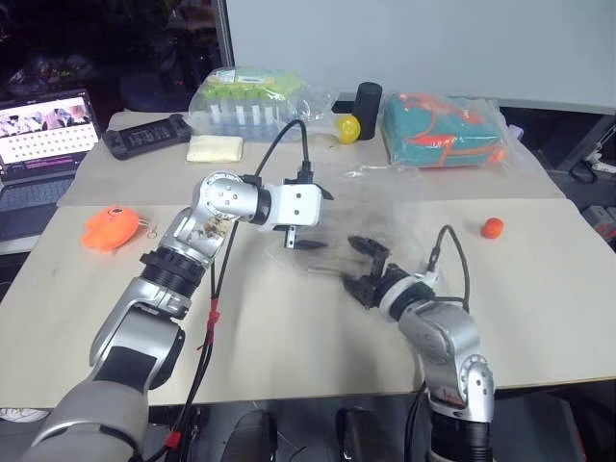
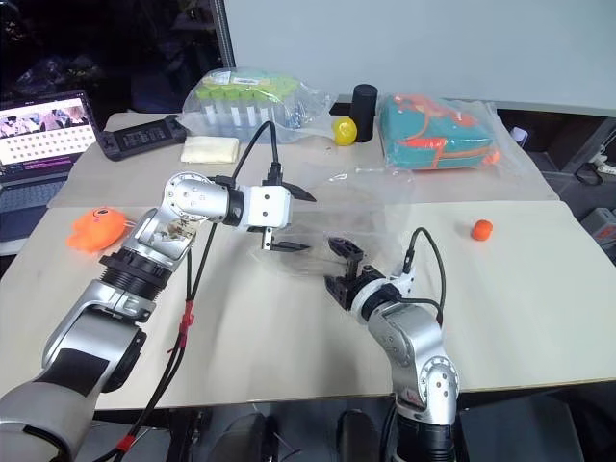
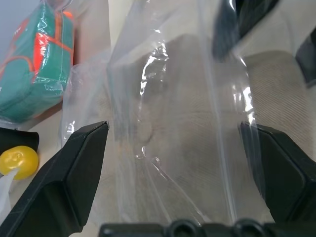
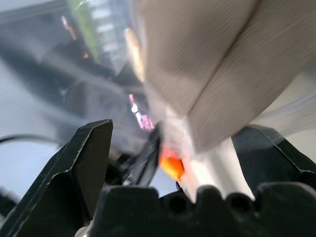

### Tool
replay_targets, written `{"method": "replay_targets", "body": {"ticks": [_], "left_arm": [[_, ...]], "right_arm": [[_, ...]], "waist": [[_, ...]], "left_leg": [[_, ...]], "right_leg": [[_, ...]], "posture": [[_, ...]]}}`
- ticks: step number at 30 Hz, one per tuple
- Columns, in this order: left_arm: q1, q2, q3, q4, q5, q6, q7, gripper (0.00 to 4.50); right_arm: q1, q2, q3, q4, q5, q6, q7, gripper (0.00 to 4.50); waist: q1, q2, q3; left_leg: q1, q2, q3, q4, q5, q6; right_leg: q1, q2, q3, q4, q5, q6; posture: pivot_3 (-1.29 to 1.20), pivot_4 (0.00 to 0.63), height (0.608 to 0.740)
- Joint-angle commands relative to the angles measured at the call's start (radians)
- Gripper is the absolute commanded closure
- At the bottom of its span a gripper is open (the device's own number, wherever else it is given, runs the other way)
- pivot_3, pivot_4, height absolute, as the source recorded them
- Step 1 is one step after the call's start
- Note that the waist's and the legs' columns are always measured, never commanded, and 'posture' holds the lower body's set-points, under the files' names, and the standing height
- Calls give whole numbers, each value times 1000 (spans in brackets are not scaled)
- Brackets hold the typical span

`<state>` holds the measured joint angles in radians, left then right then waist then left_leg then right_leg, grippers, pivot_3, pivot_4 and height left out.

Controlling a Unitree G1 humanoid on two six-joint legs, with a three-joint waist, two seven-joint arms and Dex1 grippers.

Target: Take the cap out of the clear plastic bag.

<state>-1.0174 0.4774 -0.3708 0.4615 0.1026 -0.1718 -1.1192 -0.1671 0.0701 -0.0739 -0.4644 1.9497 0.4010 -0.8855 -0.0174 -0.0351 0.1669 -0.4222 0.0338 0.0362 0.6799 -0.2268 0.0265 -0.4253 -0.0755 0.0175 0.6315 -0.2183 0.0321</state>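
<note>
A: Clear plastic bag point(image 3: 163, 98) between the left gripper point(image 3: 173, 163) fingers: thin film, glossy, wrinkled, bright glints along the creases.

B: Cap point(image 3: 197, 128) under that film, just past the fingertips: beige woven cloth, matt, fine ribbed weave. Same cloth close above the right gripper point(image 4: 173, 163) fingers, soft folds.

A: Fingers point(image 3: 69, 182) themselves: black, matt, hard plastic by the look, flat faceted faces.

B: Teal-and-orange item point(image 3: 37, 64) beyond the left fingertip: fabric-like, wrapped in shiny clear plastic. Yellow ball point(image 3: 17, 160) beside that finger: smooth, slight sheen.

Three clear bags point(image 1: 385, 207) on the table (one holds a cap point(image 3: 197, 128)), one yellow ball point(image 1: 347, 127), one laptop point(image 1: 43, 135).
</note>
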Motion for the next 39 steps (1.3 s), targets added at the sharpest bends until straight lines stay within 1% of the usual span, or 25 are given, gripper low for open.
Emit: {"method": "replay_targets", "body": {"ticks": [1,7,14,16,17,21,22,24,25,27,31,34,39], "left_arm": [[-24,-11,31,4,-1,-8,25,0],[-48,-29,30,64,17,-29,58,0],[-56,-30,8,115,34,-60,37,0],[-52,-31,12,117,28,-61,31,528],[-51,-29,14,118,29,-61,31,667],[-66,-32,20,137,40,-64,44,2169],[-71,-34,21,142,42,-66,47,2631],[-79,-39,23,148,45,-67,49,3343],[-83,-42,25,150,45,-68,50,3802],[-88,-45,27,154,46,-69,50,4328],[-112,-57,21,188,63,-87,66,4328],[-116,-64,19,195,58,-92,54,4328],[-83,-30,25,139,45,-64,15,4328]], "right_arm": [[12,28,49,-76,23,5,-55,40],[82,-4,100,-192,23,17,-123,40],[51,-17,95,-224,23,-20,-169,40],[30,-6,91,-232,23,-36,-174,0],[16,0,89,-233,23,-44,-177,0],[-30,17,83,-212,23,-57,-166,0],[-33,16,84,-192,23,-50,-153,0],[-25,16,85,-157,23,-43,-133,0],[-19,18,86,-145,23,-43,-127,0],[-9,22,92,-138,23,-42,-121,0],[37,37,109,-123,23,-48,-115,0],[34,37,106,-83,23,-47,-84,0],[7,23,93,45,23,-23,17,0]], "waist": [[0,0,0],[1,0,0],[0,0,0],[-1,0,0],[-1,0,0],[-1,0,0],[0,0,0],[0,0,0],[0,0,0],[0,0,0],[2,0,0],[0,0,0],[-4,0,0]], "left_leg": [[0,0,0,0,0,0],[-1,0,0,0,0,0],[0,0,0,0,0,0],[0,0,0,0,0,0],[0,0,0,0,0,0],[0,0,0,0,0,0],[0,0,0,0,0,0],[0,0,0,0,0,0],[0,0,0,0,0,0],[-1,0,0,0,0,0],[-1,0,0,0,0,0],[0,-1,0,0,0,0],[0,0,0,0,0,0]], "right_leg": [[0,0,0,0,0,0],[0,0,0,0,0,0],[0,0,0,0,0,0],[0,0,0,0,0,0],[0,0,0,0,0,0],[0,0,0,0,0,0],[0,0,0,0,0,0],[0,0,0,0,0,0],[0,0,0,0,0,0],[0,0,0,0,0,0],[0,0,0,0,0,0],[1,0,0,-1,0,0],[0,1,0,0,0,0]], "posture": [[0,150,740],[0,150,740],[0,150,740],[0,150,740],[0,150,740],[0,150,740],[0,150,740],[0,150,740],[0,150,740],[0,150,740],[0,150,740],[0,150,740],[0,150,740]]}}
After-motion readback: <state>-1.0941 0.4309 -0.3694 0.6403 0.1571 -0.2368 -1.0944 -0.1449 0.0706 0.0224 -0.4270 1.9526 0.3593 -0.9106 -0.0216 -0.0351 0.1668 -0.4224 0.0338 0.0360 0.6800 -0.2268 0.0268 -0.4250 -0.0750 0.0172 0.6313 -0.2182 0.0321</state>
